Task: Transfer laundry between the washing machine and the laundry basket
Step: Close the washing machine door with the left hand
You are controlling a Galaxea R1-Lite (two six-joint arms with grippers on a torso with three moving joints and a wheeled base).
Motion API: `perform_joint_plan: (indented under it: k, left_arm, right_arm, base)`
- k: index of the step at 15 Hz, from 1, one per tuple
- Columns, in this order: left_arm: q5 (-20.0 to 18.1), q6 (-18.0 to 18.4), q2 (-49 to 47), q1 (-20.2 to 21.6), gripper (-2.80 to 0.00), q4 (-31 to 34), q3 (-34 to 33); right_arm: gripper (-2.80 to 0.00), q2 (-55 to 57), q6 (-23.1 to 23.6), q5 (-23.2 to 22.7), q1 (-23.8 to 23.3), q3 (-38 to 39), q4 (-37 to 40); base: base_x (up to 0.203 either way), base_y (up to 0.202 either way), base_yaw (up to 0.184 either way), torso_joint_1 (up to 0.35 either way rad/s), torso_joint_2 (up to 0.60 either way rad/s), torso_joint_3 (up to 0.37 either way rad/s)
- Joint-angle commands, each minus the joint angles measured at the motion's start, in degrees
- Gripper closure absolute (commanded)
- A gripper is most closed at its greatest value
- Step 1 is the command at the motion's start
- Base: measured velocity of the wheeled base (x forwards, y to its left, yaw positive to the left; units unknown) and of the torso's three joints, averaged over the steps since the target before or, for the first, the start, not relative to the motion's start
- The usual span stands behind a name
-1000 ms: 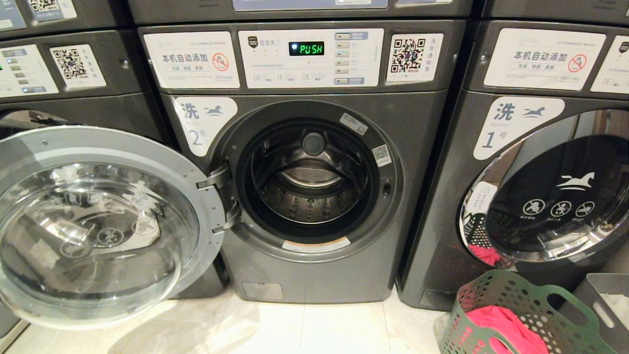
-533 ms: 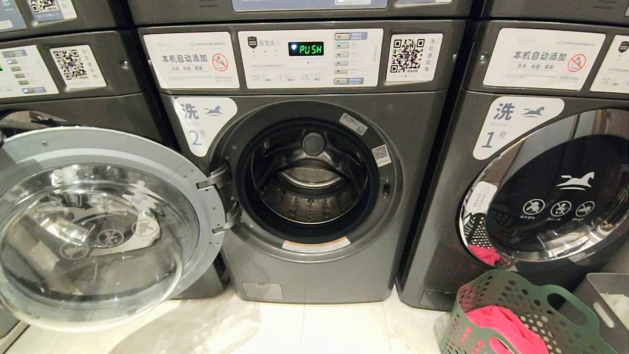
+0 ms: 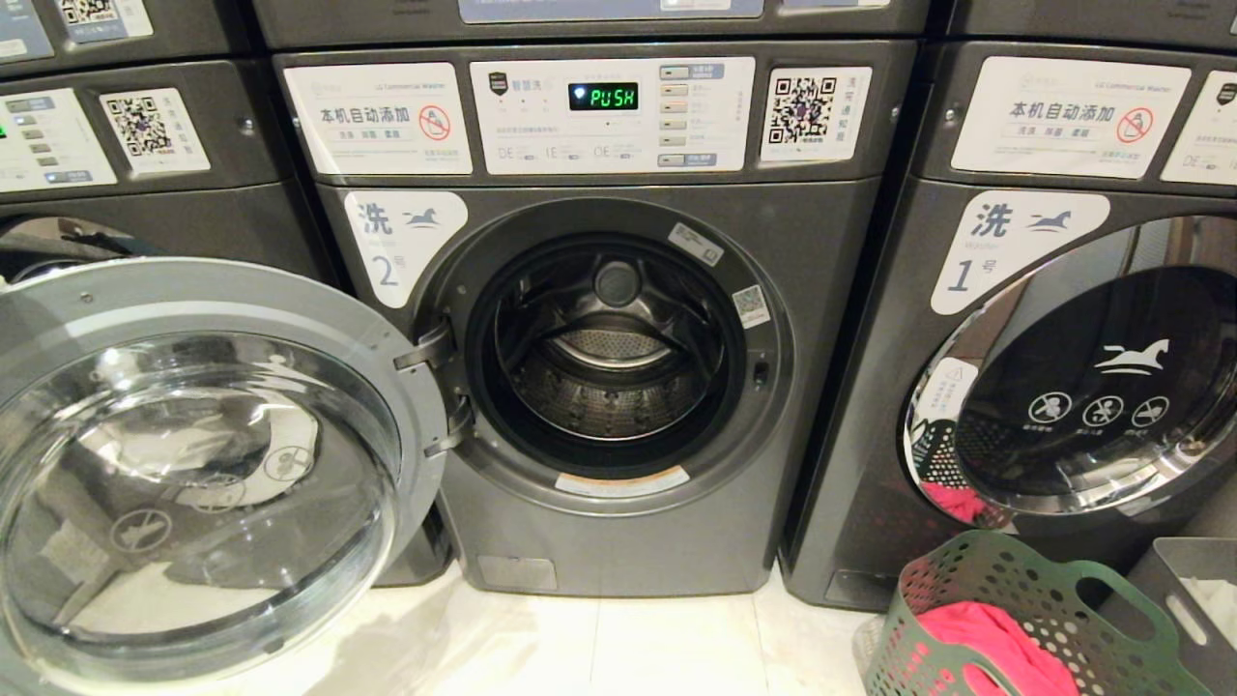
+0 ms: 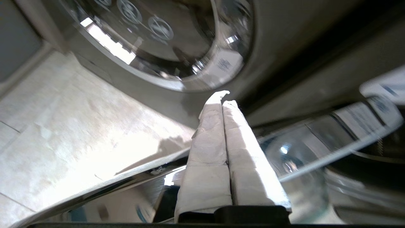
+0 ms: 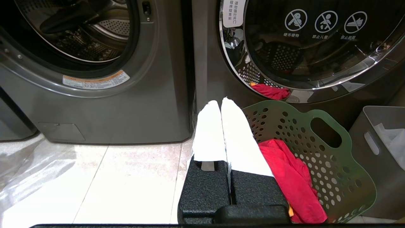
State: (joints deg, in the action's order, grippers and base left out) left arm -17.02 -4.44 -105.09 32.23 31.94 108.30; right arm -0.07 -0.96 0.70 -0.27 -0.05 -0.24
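The washing machine (image 3: 618,541) labelled 2 stands in the middle with its round glass door (image 3: 242,300) swung wide to the left and its drum (image 3: 609,377) empty. At the lower right the green laundry basket (image 3: 1015,570) holds bright red-pink laundry (image 3: 995,648). My left gripper (image 4: 222,97) is shut and empty, behind the open door's glass (image 4: 294,155). The right gripper (image 5: 220,103) is shut on nothing, low over the floor, beside the basket (image 5: 319,142) and its red garment (image 5: 291,177).
The washer labelled 1 (image 3: 870,387) stands to the right, door closed, the basket mirrored in its chrome rim. A grey solid-sided bin (image 3: 1189,570) sits right of the basket. Another washer (image 3: 145,213) is behind the open door. Pale floor tiles (image 3: 628,648) lie in front.
The open door has begun to swing back toward closing and sits lower in the head view, and the reflections in its glass have shifted. The basket and the washers have stayed put.
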Motion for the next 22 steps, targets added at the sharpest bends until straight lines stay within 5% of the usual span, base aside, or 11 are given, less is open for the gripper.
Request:
perform_joint_plan:
  k: [1,8,11,15,20,22]
  left_arm:
    - [-1.99,-0.05,7.24,-1.79,0.00,7.83,0.07]
    - [-3.91,-0.61,20.98,-12.97,0.00,26.96,-0.02]
    - [-3.96,-4.23,23.44,-19.12,0.00,29.31,-0.02]
    - [0.41,-4.27,24.25,-19.41,0.00,28.65,-0.02]
    - [13.74,-4.52,23.42,-18.96,0.00,34.68,-1.61]
    - [14.14,-4.65,22.89,-19.09,0.00,37.12,-3.37]
  right_arm:
    - [0.00,0.07,0.08,0.01,0.00,-0.04,-0.02]
    - [0.00,0.07,0.17,0.01,0.00,-0.13,0.07]
    - [0.00,0.07,0.17,0.01,0.00,-0.13,0.07]
    - [0.00,0.07,0.17,0.01,-0.06,-0.04,-0.02]
    - [0.00,0.07,0.17,0.01,-0.07,-0.04,-0.02]
    - [0.00,0.07,0.17,0.01,-0.01,-0.04,-0.02]
  base:
    - [0.000,0.000,0.000,0.000,0.00,0.000]
    - [0.000,0.000,0.000,0.000,0.00,0.000]
    - [0.000,0.000,0.000,0.000,0.00,0.000]
    - [0.000,0.000,0.000,0.000,0.00,0.000]
    - [0.000,0.000,0.000,0.000,0.00,0.000]
    - [0.000,0.000,0.000,0.000,0.00,0.000]
